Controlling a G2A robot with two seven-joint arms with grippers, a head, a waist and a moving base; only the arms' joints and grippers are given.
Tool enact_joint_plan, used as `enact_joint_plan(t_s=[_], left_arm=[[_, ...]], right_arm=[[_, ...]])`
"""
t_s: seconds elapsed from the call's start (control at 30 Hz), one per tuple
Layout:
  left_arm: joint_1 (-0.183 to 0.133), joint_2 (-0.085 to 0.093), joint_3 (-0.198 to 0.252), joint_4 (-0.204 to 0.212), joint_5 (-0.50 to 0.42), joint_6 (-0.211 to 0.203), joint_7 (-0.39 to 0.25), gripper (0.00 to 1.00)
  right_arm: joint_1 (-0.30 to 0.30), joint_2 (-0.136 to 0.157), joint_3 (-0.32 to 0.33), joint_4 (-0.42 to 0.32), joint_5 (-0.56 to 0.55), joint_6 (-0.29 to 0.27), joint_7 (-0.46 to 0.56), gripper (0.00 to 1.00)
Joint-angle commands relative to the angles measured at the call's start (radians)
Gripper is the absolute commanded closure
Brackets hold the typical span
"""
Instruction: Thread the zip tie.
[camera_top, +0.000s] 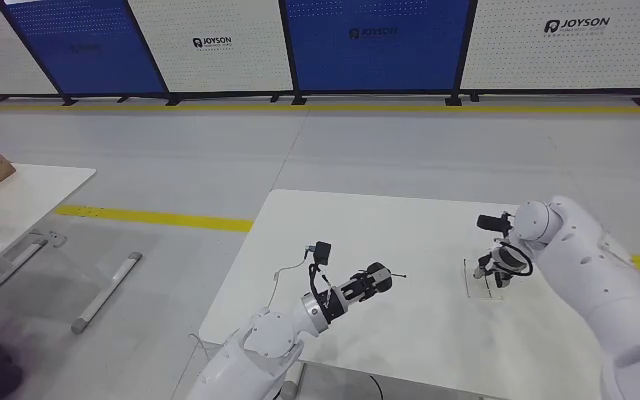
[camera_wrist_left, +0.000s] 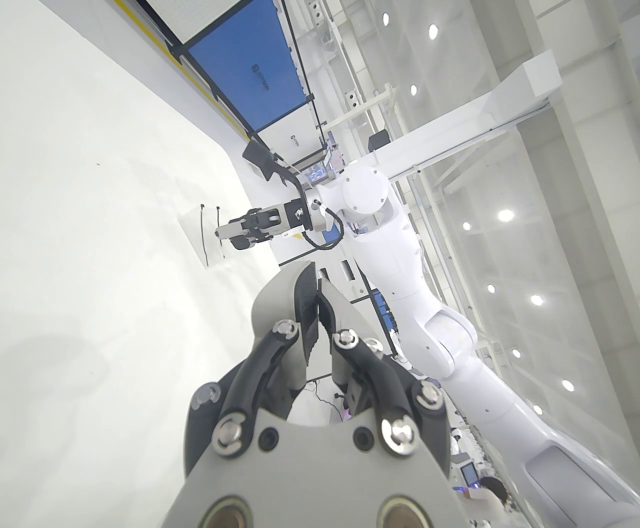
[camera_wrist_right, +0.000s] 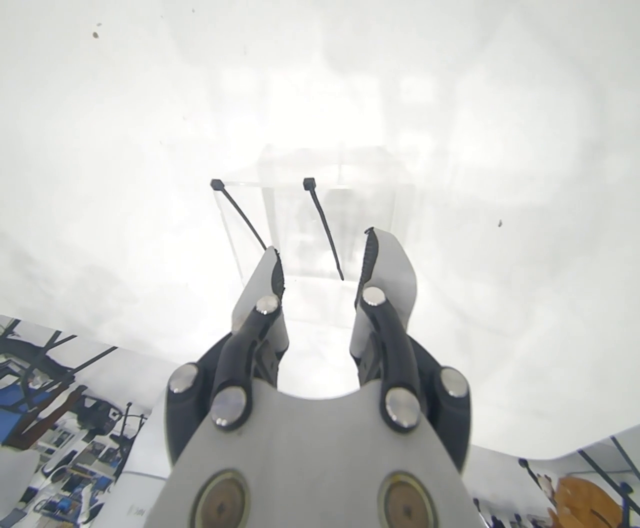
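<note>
"Threading has not begun yet, has it?"

"No, it has not begun yet. Two black zip ties (camera_wrist_right: 239, 212) lie straight on a clear stand (camera_wrist_right: 350, 165), toward the right side of the worktop (camera_top: 420, 240). No tail is through a head. The threading is left, I guess — poke a tie's tail through its head."

"What is the right tool (camera_wrist_right: 321, 242) doing?"

"It hangs just over the ties with its fingers (camera_wrist_right: 387, 265) spread — one tie sits between them, but nothing is pinched."

"And the left tool (camera_wrist_left: 316, 285)?"

"It is over the middle of the worktop, well apart from the stand, fingers pressed together. It seems to hold a thin black tie."

"And the room?"

"The worktop is white. Behind it is a grey floor (camera_top: 200, 150) with yellow lines (camera_top: 150, 217) and blue and white wall panels (camera_top: 375, 45)."
</note>
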Motion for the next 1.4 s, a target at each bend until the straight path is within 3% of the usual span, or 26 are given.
enact_joint_plan(t_s=[0.0,0.17,0.57,0.87,1.37], left_arm=[[0.000,0.000,0.000,0.000,0.000,0.000,0.000,1.00],[0.000,0.000,0.000,0.000,0.000,0.000,0.000,1.00],[0.000,0.000,0.000,0.000,0.000,0.000,0.000,1.00],[0.000,0.000,0.000,0.000,0.000,0.000,0.000,1.00],[0.000,0.000,0.000,0.000,0.000,0.000,0.000,1.00]], right_arm=[[0.004,-0.011,-0.005,0.020,-0.003,-0.001,-0.001,0.65],[0.014,-0.039,-0.012,0.069,-0.004,-0.012,-0.003,0.65],[0.034,-0.089,-0.019,0.167,-0.017,-0.036,-0.011,0.81],[0.034,-0.114,-0.018,0.220,-0.029,-0.053,-0.019,0.75],[0.045,-0.142,-0.014,0.266,-0.057,-0.056,-0.016,0.79]])
